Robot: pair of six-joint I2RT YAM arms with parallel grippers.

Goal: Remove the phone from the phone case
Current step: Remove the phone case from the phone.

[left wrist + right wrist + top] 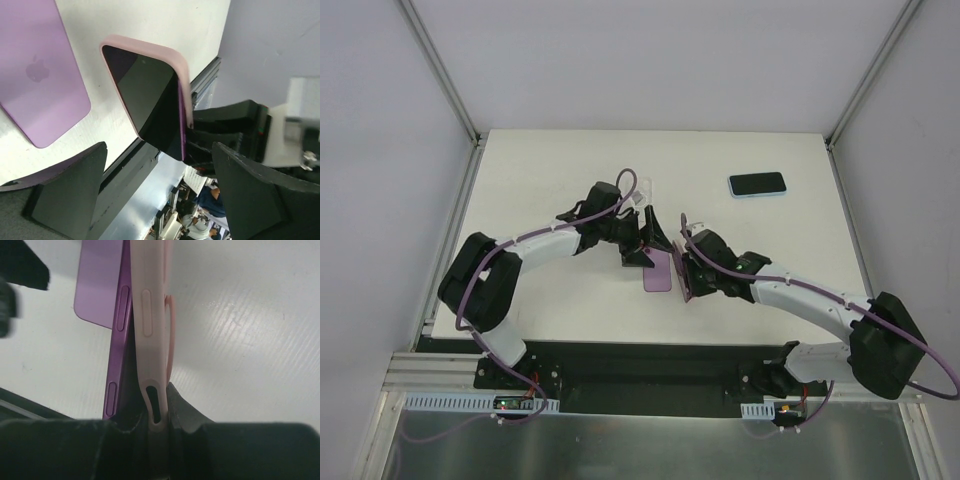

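Tabletop [570, 160]: right hand [156, 416] tight on phone case [150, 310]

The right end effector [150, 425] is covering the bottom ends of the phone [118, 340] and case [148, 315]; the 12 o'clock edge is cropping their tops. The left wrist view is cropping a purple slab [40, 75] at 10 o'clock.

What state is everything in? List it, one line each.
pink case: upright, clamped, gaping along one edge
phone inside: edge partly out of case
right gripper: shut on pink case
left gripper: open, empty
purple phone on table: flat, back up
blue-edged phone: flat, screen up, dark
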